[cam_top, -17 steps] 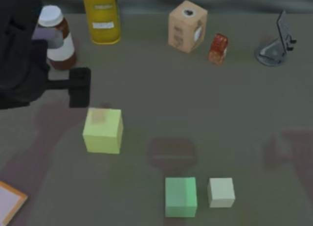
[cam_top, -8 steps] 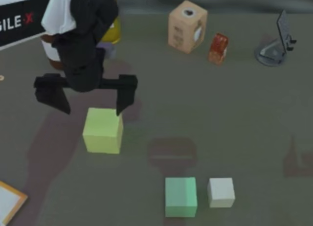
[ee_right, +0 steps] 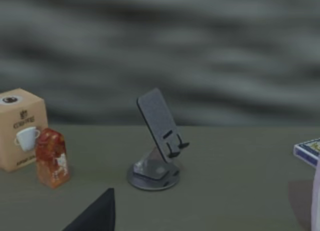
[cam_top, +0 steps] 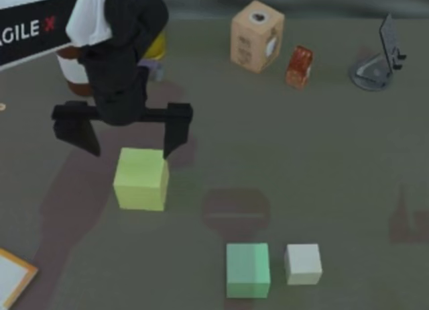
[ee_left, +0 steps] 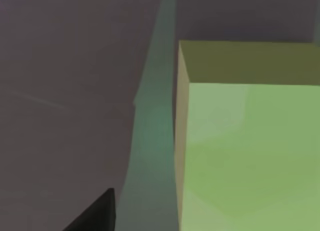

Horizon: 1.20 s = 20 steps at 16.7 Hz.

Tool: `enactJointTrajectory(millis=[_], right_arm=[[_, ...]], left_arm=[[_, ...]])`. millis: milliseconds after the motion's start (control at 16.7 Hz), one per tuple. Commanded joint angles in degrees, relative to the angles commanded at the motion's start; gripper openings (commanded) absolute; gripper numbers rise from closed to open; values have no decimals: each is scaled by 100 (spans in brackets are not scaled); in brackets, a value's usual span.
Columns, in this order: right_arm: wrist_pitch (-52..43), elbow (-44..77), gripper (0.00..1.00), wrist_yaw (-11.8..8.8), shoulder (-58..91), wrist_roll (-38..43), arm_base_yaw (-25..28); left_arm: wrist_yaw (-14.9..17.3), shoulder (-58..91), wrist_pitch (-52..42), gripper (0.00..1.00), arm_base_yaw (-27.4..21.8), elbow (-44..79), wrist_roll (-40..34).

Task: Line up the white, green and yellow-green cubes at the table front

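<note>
Left gripper (cam_top: 127, 139) spread wide, grasping nothing, poised above far edge of yellow-green cube (cam_top: 141, 179) at table (cam_top: 335, 162) left-middle. Cube sits slightly frontward of fingers. Green cube (cam_top: 247, 270), white cube (cam_top: 303, 264) already at front. Right gripper unseen.

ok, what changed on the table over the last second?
The left end effector swung in from the table's left edge and now hangs open just behind the yellow-green cube, not touching it. Nothing was grasped or released. All three cubes stayed put: green cube and white cube side by side at the front. Right arm out of the top view.
</note>
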Motion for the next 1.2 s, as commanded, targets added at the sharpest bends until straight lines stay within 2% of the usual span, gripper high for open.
enactJointTrajectory(millis=[540, 840, 1200], right_arm=[[0, 0, 100, 0, 0, 0, 0], [0, 0, 100, 0, 0, 0, 0], [0, 0, 100, 0, 0, 0, 0]], left_arm=[[3, 654, 1675, 100, -13, -1005, 15], [4, 698, 1764, 100, -14, -1066, 15], [4, 698, 1764, 55, -14, -1066, 15]])
